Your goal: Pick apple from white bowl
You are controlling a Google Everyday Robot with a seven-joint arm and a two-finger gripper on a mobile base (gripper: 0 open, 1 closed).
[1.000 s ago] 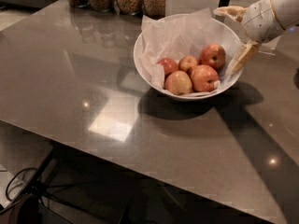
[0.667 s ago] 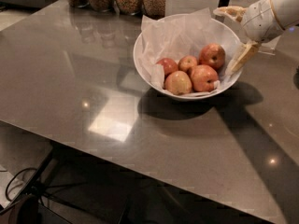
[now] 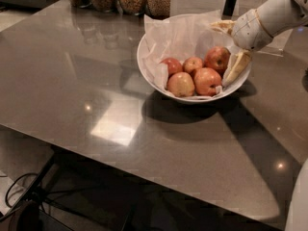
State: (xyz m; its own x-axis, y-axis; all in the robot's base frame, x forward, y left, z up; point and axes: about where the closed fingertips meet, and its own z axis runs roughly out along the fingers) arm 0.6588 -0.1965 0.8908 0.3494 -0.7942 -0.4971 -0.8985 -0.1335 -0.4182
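The tool (image 3: 220, 53), over the white bowl's (image 3: 144, 67) right rim, hides it.

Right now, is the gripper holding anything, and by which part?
Nothing held: the open gripper hangs inside the wide white bowl, beside the round red apple.

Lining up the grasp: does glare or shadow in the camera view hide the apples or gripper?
Camera view: no. A bright glare patch sits on the table front left, clear of the white bowl; the bowl's shadow falls in front of it. The apple is evenly lit beside the open gripper at the bowl's right rim.
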